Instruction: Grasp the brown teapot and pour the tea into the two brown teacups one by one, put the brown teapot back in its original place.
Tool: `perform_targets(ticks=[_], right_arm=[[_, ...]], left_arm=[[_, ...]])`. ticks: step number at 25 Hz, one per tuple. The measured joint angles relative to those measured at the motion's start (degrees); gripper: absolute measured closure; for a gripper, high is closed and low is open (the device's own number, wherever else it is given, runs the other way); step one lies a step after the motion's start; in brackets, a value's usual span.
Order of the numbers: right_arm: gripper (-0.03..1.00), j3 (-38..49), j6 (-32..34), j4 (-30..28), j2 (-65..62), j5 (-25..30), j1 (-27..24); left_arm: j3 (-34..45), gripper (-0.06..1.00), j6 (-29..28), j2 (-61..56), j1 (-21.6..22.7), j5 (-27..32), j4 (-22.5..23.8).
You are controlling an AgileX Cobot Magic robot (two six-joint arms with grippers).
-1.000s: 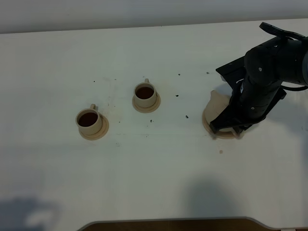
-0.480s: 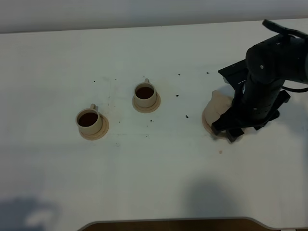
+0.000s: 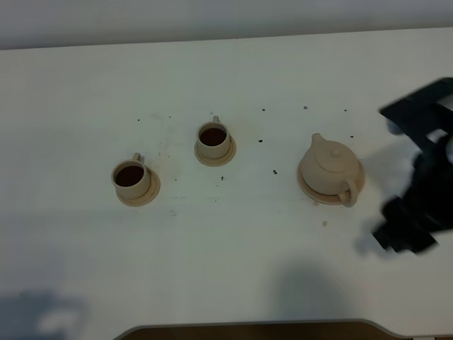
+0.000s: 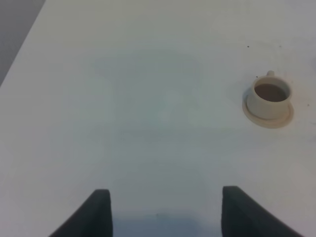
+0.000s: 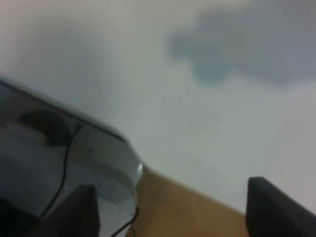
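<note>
The brown teapot (image 3: 328, 167) stands upright on its wide round saucer (image 3: 308, 188), right of middle, spout toward the back left, handle toward the front right. Two brown teacups hold dark tea on small saucers: one at the left (image 3: 132, 178) and one nearer the middle (image 3: 213, 140). The left wrist view shows one cup (image 4: 269, 96) ahead of my open, empty left gripper (image 4: 165, 212). My right gripper (image 3: 403, 230) is blurred at the right edge, clear of the teapot. In the right wrist view its fingers stand wide apart with nothing between them (image 5: 170, 207).
Small dark specks (image 3: 274, 171) lie scattered on the white table between the cups and the teapot. The table's front edge (image 3: 248, 327) runs along the bottom. The right wrist view shows a wooden surface and a grey device with a cable (image 5: 59, 158).
My right gripper has let go of the teapot and pulled away to the right and front. The teapot, earlier covered by the arm, now stands free on its saucer.
</note>
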Motion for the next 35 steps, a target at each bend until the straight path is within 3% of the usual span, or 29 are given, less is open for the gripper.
perform_targets(ticks=[7, 13, 18, 26, 29, 35], right_arm=[[0.39, 13.7, -0.3, 0.1, -24.9, 1.1, 1.2], [0.39, 21.9, -5.8, 0.3, -40.0, -1.1, 1.3], [0.39, 24.9, -8.4, 0.8, -43.8, -6.7, 1.3], [0.39, 25.5, -7.6, -0.8, -43.7, -7.4, 1.2], [0.39, 25.5, -6.7, -1.3, -44.7, -7.5, -3.7], [0.39, 25.5, -6.5, -1.5, -52.7, -7.6, -21.6]], left_arm=[[0.0, 0.45, 0.0, 0.0, 0.0, 0.0, 0.0], [0.0, 0.45, 0.0, 0.0, 0.0, 0.0, 0.0], [0.0, 0.45, 0.0, 0.0, 0.0, 0.0, 0.0], [0.0, 0.45, 0.0, 0.0, 0.0, 0.0, 0.0], [0.0, 0.45, 0.0, 0.0, 0.0, 0.0, 0.0], [0.0, 0.45, 0.0, 0.0, 0.0, 0.0, 0.0]])
